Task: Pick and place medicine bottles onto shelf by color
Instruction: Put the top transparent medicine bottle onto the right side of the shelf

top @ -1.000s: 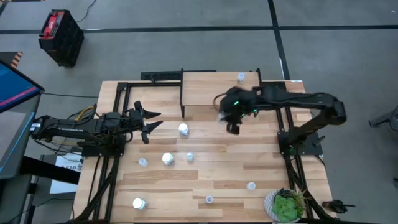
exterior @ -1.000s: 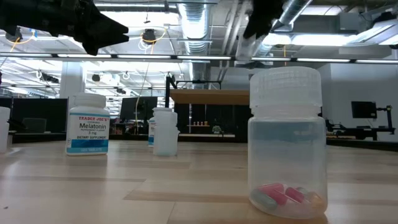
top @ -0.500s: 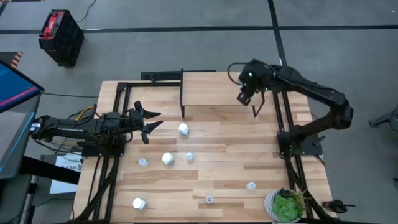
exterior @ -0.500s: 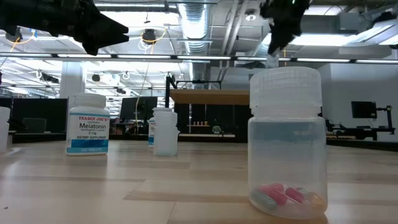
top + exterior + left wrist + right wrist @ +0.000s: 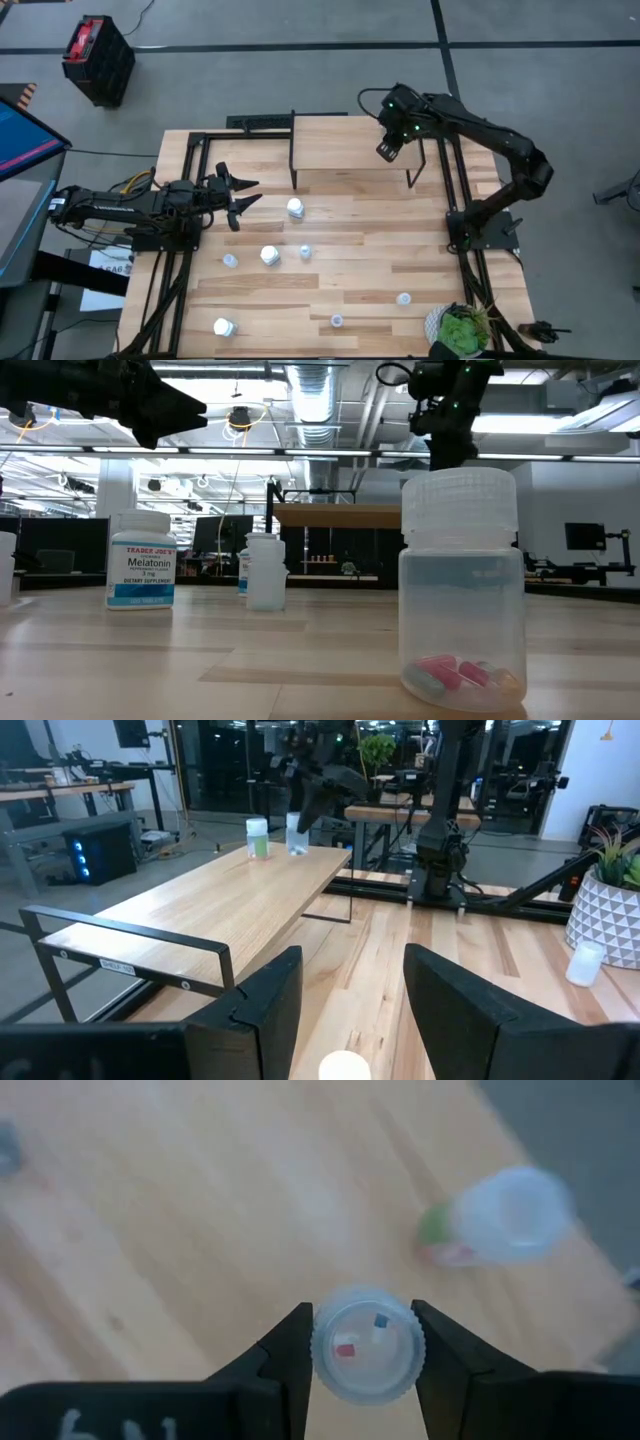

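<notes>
right gripper (image 5: 388, 150) over right end of shelf (image 5: 340, 142) — fingers clamped on small translucent bottle (image 5: 367, 1344), seen cap-on in right wrist view. second translucent bottle (image 5: 505, 1215) already on shelf, near far right corner. left gripper (image 5: 240, 194) hovers at table's left edge, fingers spread, holding nothing. white bottle (image 5: 295, 208) on table just right of it; other bottles scattered toward front.
</notes>
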